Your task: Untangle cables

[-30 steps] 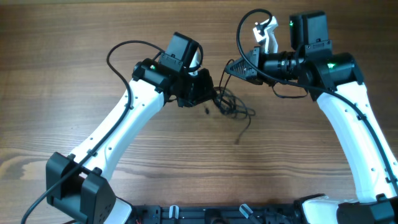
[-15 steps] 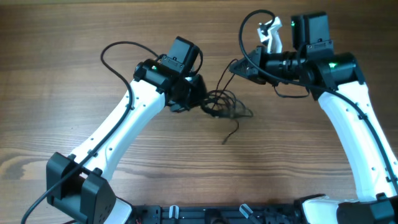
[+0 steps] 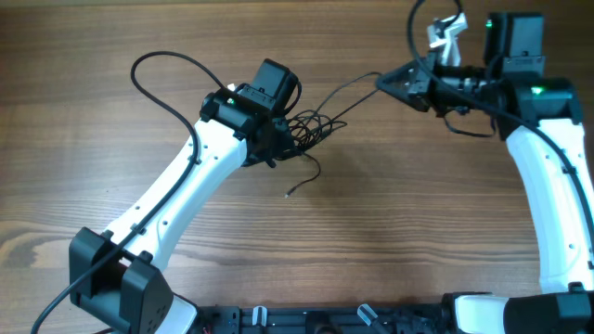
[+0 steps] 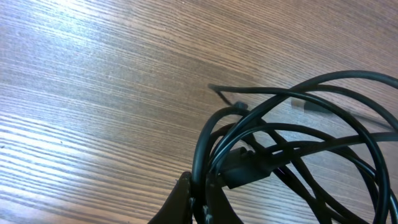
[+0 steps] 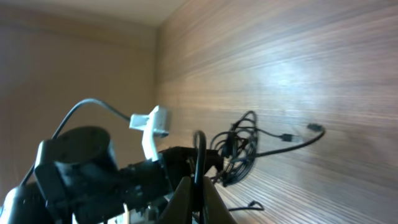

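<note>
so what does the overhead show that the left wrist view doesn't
Only overhead: the left arm and right arm, the right tool shut on a strand stretched out from the cables, and a loose end trailing from the knot. Only left wrist: loops pinched in the left tool, and a plug inside the knot. Both: the tangled cables above the wood table.

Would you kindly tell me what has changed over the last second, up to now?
The right fingers, shut on one strand, pulled rightward and farther from the bases, drawing that strand taut out of the bunched cables. The left fingers finished closing on the bunch and dragged it slightly left. The right grip stayed shut, and the table is unchanged.
</note>
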You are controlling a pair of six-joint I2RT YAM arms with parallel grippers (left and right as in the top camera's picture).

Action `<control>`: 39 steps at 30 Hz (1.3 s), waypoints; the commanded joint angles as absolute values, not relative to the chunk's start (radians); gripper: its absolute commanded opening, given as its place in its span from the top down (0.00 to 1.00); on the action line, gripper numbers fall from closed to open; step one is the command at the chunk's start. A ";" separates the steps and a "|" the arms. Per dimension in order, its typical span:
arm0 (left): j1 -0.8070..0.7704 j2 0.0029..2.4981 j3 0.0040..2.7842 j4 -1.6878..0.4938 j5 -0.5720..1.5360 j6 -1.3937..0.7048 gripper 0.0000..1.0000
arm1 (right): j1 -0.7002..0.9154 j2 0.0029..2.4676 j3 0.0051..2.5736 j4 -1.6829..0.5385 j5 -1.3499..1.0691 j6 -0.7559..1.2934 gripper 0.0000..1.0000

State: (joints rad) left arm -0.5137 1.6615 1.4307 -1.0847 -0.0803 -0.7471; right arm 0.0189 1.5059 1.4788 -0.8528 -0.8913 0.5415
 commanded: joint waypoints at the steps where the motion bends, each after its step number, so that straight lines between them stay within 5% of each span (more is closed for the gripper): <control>1: -0.497 1.672 1.424 -1.117 -0.189 -0.764 0.96 | -0.054 1.482 1.485 -0.902 -0.716 0.523 0.96; 11: -0.448 1.672 1.424 -1.116 -0.188 -0.802 0.96 | -0.063 1.482 1.485 -1.126 -0.042 0.651 0.96; 22: -0.447 1.672 1.424 -1.111 -0.160 -0.883 0.96 | -0.063 1.482 1.485 -1.145 -0.155 0.653 0.91; 35: -0.447 1.672 1.424 -0.803 0.456 -0.761 0.96 | 0.049 1.482 1.483 -1.139 -0.398 0.418 0.28; 39: -0.447 1.672 1.424 -0.676 0.687 -0.736 0.96 | 0.123 1.484 1.480 -1.135 -0.397 0.419 0.21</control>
State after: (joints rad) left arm -0.4458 1.6646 1.4258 -0.7410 0.3855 -0.7963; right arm 0.0738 1.5051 1.4769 -1.1397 -0.3672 0.4496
